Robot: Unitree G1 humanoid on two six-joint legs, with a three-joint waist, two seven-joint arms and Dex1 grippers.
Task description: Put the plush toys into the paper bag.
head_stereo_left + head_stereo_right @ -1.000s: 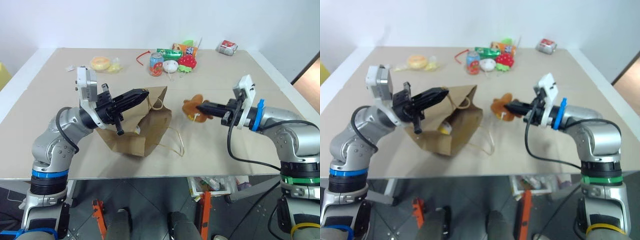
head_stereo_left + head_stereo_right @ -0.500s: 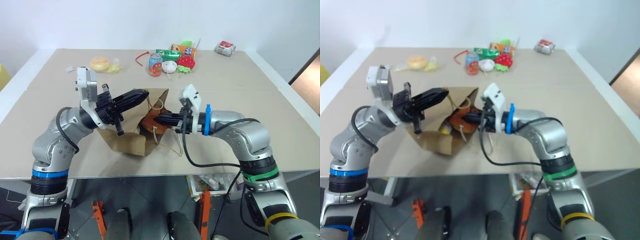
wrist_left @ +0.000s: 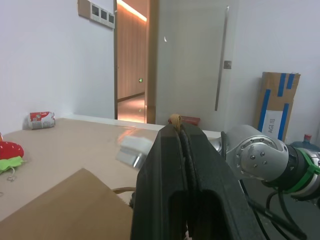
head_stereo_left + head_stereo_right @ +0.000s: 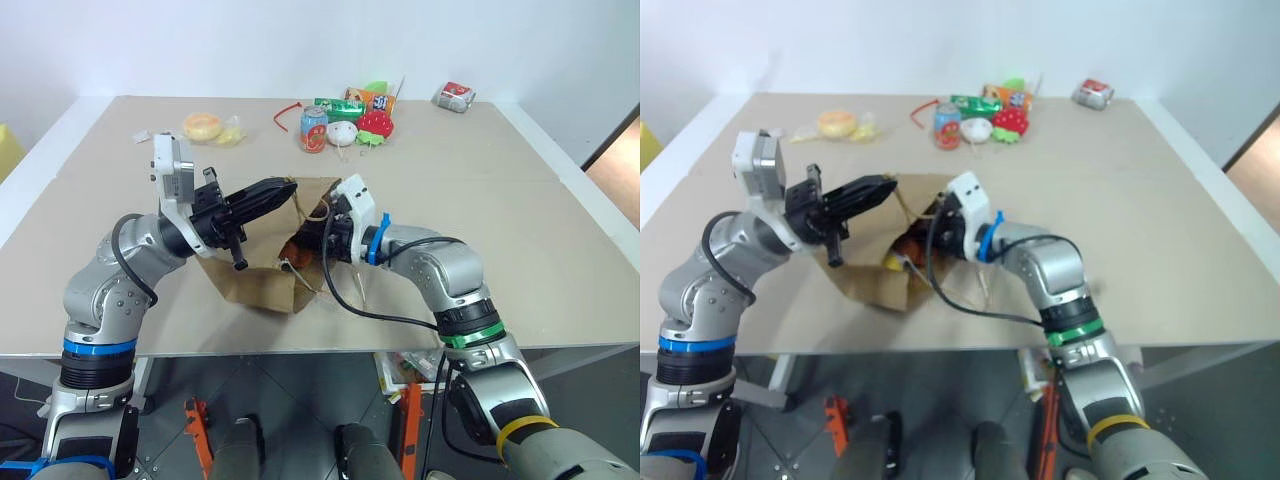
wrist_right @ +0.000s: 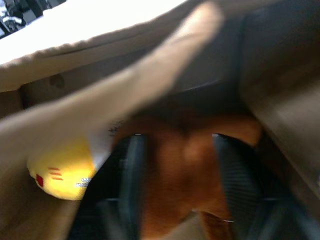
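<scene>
Beige counter (image 4: 480,190), carrying all items. Brown paper bag (image 4: 255,285), lying on its side near the front edge, mouth propped up; thin, crease-prone kraft, light, best taken at the folded rim or a cord handle, never mid-panel. Left claw (image 4: 278,188), pinched shut on the bag's upper rim, holding it still. Right claw (image 5: 177,185), inside the bag mouth, fingers (image 5: 131,175) spread wide either side of the brown plush toy (image 5: 182,165), grip apparently released. Brown toy: soft, light, compressible, non-slippery; best pinched across the body. Yellow plush toy (image 5: 62,167), just beside it, deeper in the bag; equally soft, with a rounder body likely to squirm from a shallow pinch.
</scene>
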